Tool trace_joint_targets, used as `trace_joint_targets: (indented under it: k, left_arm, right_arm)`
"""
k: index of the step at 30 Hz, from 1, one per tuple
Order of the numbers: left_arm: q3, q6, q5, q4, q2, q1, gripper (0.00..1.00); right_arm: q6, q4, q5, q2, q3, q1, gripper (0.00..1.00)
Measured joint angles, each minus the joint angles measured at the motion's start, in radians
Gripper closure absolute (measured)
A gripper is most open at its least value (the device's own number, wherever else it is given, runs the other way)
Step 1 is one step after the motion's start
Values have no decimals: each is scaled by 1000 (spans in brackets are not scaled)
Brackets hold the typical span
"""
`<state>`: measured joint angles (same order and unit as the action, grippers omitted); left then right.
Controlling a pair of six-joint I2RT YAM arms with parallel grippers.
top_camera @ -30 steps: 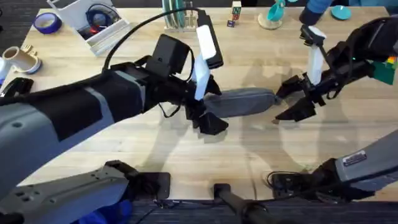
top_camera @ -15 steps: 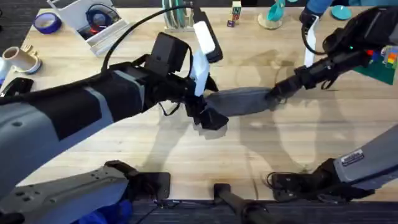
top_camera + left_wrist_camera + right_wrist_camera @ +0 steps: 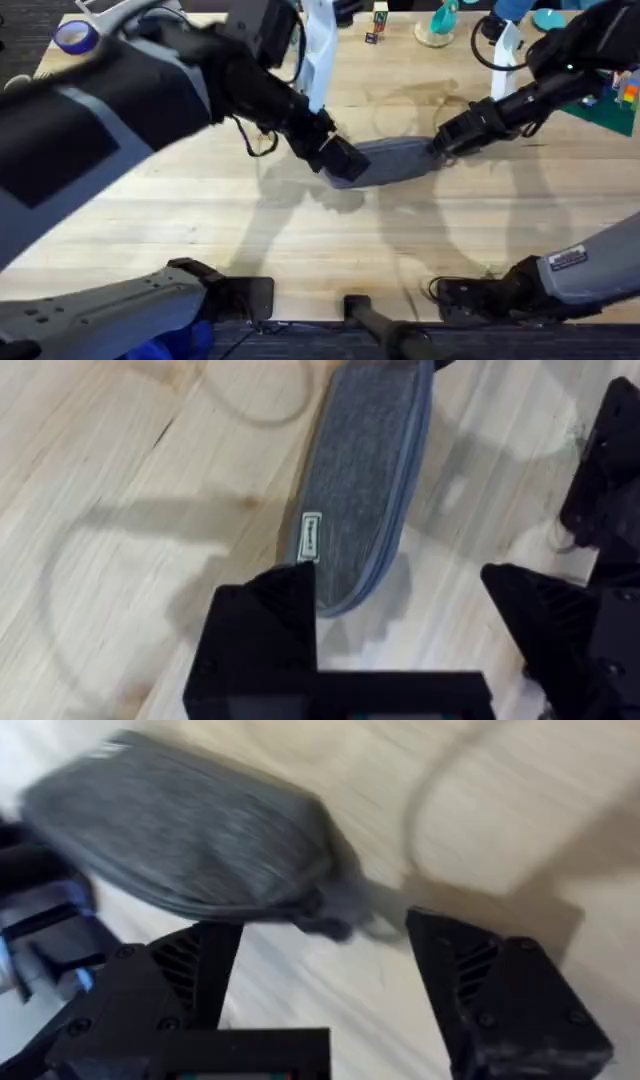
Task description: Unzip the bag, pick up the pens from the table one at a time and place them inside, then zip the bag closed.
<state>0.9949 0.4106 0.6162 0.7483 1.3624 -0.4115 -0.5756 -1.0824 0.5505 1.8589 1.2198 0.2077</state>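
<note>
Spreading wide in its own wrist view, the left gripper (image 3: 400, 610) is showing nothing between its fingers, with the near end of the bag (image 3: 365, 470) lying just ahead of one fingertip, so it is hovering over that end rather than gripping it. The right gripper (image 3: 320, 970) is likewise standing open, its two fingers straddling the bag's (image 3: 180, 840) opposite end, where a small tab, probably the zipper pull, is poking out toward the gap; whether a finger is touching it cannot be told. Seen from overhead, the two grippers are sitting at either end of the bag (image 3: 395, 160), the left gripper (image 3: 340, 160) at one tip and the right gripper (image 3: 452, 135) at the other, which looks like a setup for one to pin the fabric while the other draws the zipper. The bag is lying flat on the table (image 3: 300, 240) near its middle, looking zipped along its edge, so the work appears to be at the zipper stage.
</note>
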Motion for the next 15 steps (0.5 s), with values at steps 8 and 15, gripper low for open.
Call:
trace_joint_targets:
  k: [8,15]
  left_arm:
    - [131,-7,-69,208,-18,0,6]
    - [194,-25,-122,335,-195,19,6]
  right_arm:
    - [109,-89,-151,-162,-1,-37,5]
    - [175,-178,-178,-346,-1,-96,5]
